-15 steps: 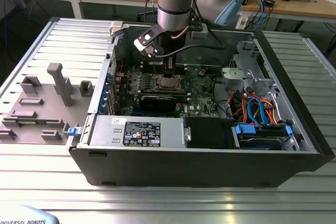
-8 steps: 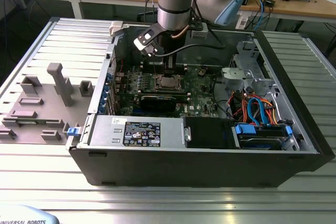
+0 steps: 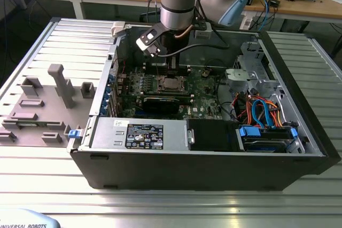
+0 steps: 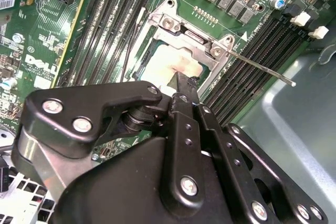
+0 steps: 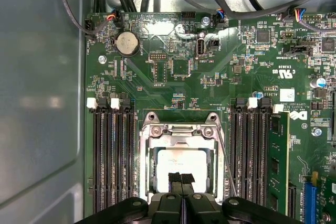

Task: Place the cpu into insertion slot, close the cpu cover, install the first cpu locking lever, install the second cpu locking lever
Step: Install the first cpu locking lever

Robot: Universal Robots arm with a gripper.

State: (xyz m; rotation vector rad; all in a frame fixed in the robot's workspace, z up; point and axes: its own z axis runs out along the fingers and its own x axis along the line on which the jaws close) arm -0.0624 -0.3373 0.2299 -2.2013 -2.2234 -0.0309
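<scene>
The cpu [image 5: 181,164] lies flat in the insertion slot [image 5: 147,117], its silver top showing through the window of the cpu cover [image 5: 181,131], which lies down over it. My gripper [image 5: 181,178] is shut with nothing between its fingers, and its tips are over the edge of the cpu's top, also seen in the second wrist view [image 4: 181,81]. One thin locking lever [image 4: 262,69] sticks out from the socket over the memory slots, and it runs along the socket's side in the first wrist view [image 5: 227,156]. A second lever [image 4: 127,51] runs along the opposite side. In the exterior view the arm stands over the socket [image 3: 171,83].
Black memory slots [image 5: 113,150] flank the socket on both sides. A black graphics card [image 3: 160,102] lies in front of the socket, with the power supply [image 3: 139,132] nearer. Orange and blue cables [image 3: 262,110] fill the case's right. Grey fixtures [image 3: 59,86] stand outside on the exterior view's left.
</scene>
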